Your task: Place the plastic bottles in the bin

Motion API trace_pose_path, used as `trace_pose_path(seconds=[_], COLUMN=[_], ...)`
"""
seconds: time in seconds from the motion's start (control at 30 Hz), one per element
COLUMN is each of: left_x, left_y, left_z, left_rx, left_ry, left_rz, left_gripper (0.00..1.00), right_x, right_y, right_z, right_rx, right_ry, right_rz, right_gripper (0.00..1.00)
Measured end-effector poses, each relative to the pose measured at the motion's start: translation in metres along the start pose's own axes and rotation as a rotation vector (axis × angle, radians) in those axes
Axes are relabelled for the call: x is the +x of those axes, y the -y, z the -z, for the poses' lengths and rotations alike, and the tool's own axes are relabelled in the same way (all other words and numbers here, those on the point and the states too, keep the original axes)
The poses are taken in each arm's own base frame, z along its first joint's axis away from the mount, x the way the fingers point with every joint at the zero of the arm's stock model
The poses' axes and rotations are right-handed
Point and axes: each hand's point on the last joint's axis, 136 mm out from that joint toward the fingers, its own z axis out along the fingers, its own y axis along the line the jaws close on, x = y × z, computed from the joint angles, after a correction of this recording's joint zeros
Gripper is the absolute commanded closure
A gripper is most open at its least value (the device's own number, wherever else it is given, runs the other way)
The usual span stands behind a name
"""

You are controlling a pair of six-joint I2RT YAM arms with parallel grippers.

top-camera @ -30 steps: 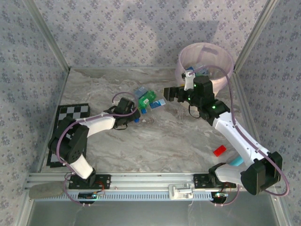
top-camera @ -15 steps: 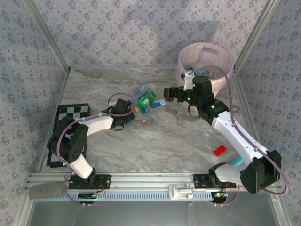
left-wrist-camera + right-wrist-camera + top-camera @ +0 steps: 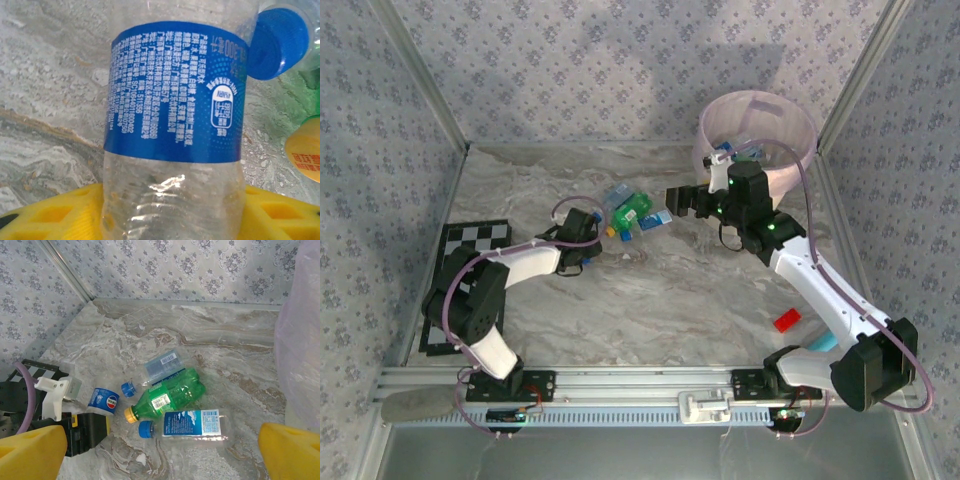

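I have the left gripper point(image 3: 586, 233) closing on a blue-labelled bottle point(image 3: 175, 100), low on the table point(image 3: 670, 290), presumably for lifting. Right gripper point(image 3: 682, 200) hangs spread apart near the pink bin point(image 3: 790, 115), facing the green bottle point(image 3: 172, 394).

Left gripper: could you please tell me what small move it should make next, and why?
Probably closing a little further: the left gripper looks only partly shut around the clear blue-label bottle, low over the table, and the green bottle lies between it and the bin at the far right.
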Motion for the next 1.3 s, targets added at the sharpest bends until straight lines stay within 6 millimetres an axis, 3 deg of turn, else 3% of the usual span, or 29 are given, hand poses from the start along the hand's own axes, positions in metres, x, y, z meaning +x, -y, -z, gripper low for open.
trace_pose_path(seconds=[0.17,0.43,0.6,0.8,1.03,1.3], left_x=[-0.003,-0.001,-0.016,-0.043,-0.034,-0.024], left_y=[0.001,0.005,0.021,0.053,0.086,0.111], left_z=[-0.001,0.008,0.046,0.101,0.137,0.159], left_rx=[0.005,0.077,0.224,0.458,0.635,0.745], left_ry=[0.012,0.036,0.125,0.267,0.304,0.318], left_rz=[-0.027,-0.070,-0.098,-0.117,-0.186,-0.228], left_gripper=[0.53,0.54,0.53,0.53,0.54,0.54], right_x=[0.001,0.014,0.022,0.023,0.014,0.019], right_y=[-0.002,-0.004,-0.008,-0.035,-0.078,-0.092], right_z=[0.000,-0.014,-0.025,-0.040,-0.055,-0.073], right_rx=[-0.005,-0.010,-0.046,-0.163,-0.313,-0.401], right_ry=[-0.002,-0.047,-0.084,-0.114,-0.129,-0.164], right_rz=[0.002,-0.011,-0.040,-0.059,-0.068,-0.143], right_gripper=[0.00,0.00,0.00,0.03,0.06,0.08])
